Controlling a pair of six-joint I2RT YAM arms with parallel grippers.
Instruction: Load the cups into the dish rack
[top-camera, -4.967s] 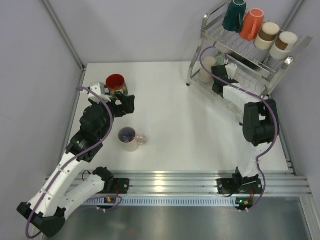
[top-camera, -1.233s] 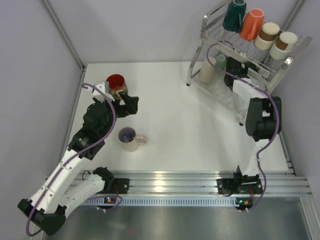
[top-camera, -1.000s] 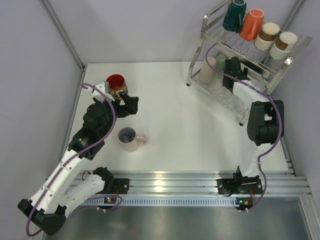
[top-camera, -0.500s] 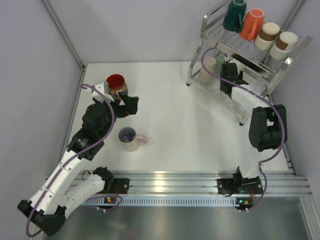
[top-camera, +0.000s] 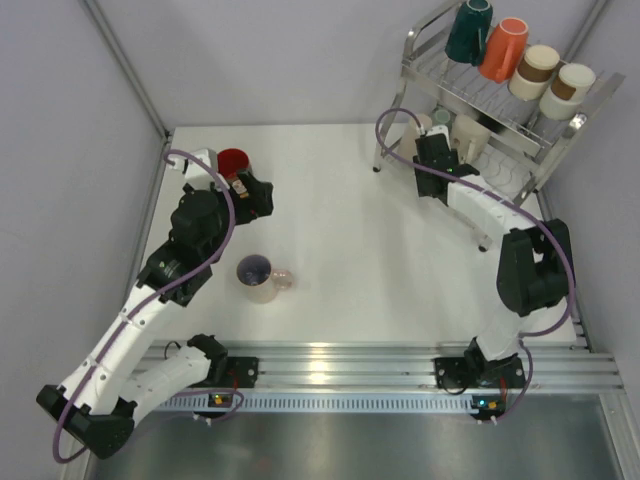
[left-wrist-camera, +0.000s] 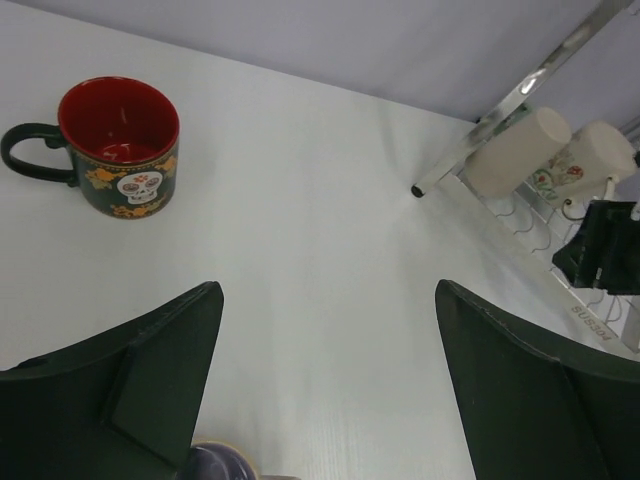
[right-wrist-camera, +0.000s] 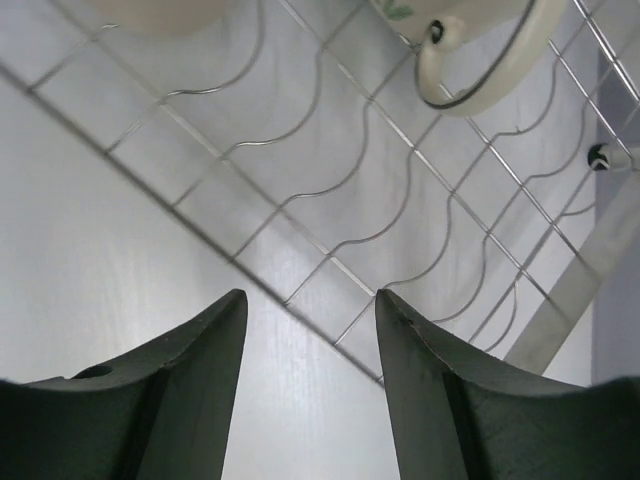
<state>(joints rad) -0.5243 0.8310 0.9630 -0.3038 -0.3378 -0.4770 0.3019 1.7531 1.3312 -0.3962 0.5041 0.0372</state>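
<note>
Right pincer (right-wrist-camera: 310, 310) back; floral mug (left-wrist-camera: 590, 160) apparently sideways.

So the left arm (top-camera: 150, 290) is stretched forward and a bit to the right, the left hand (left-wrist-camera: 328, 300) spread wide and holding nothing, while the right arm (top-camera: 525, 270) bends at the elbow and reaches far forward, the right hand (right-wrist-camera: 310, 300) tipped downward, partly parted, also empty.
</note>
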